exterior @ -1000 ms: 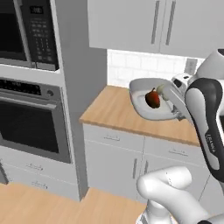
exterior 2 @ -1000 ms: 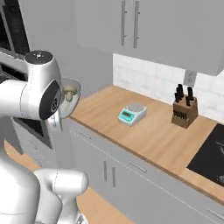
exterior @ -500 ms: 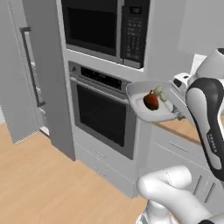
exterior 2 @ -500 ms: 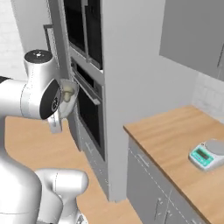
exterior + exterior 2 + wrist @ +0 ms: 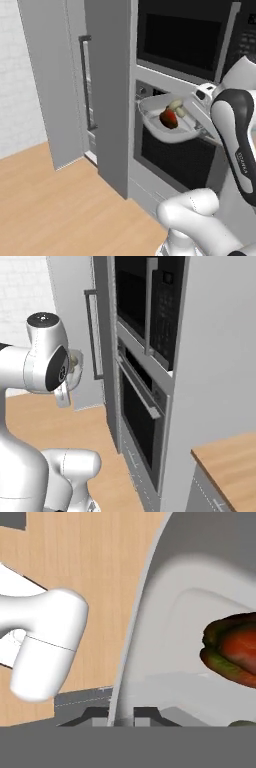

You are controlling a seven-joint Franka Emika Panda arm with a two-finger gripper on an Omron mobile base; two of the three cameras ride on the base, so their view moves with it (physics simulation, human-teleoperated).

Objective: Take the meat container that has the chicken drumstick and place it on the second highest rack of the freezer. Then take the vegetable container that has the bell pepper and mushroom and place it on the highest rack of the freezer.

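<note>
My gripper is shut on the right rim of the light-grey vegetable container, which it holds level in the air in front of the oven. Inside lie the dark red bell pepper and, behind it, the pale mushroom. In the hand view the container's rim runs between my fingertips, and the bell pepper sits at the right. The tall grey freezer with its dark bar handle stands left of the container. The meat container is out of view, and only slivers of the freezer's racks show.
A wall oven with a microwave above it stands right behind the held container. A grey panel leans left of the freezer handle. Wooden floor lies open at the lower left. A counter corner shows at the right.
The whole picture has swung left with the base: scale and most of the counter are gone, and oven and freezer have come closer. The container stays in my gripper.
</note>
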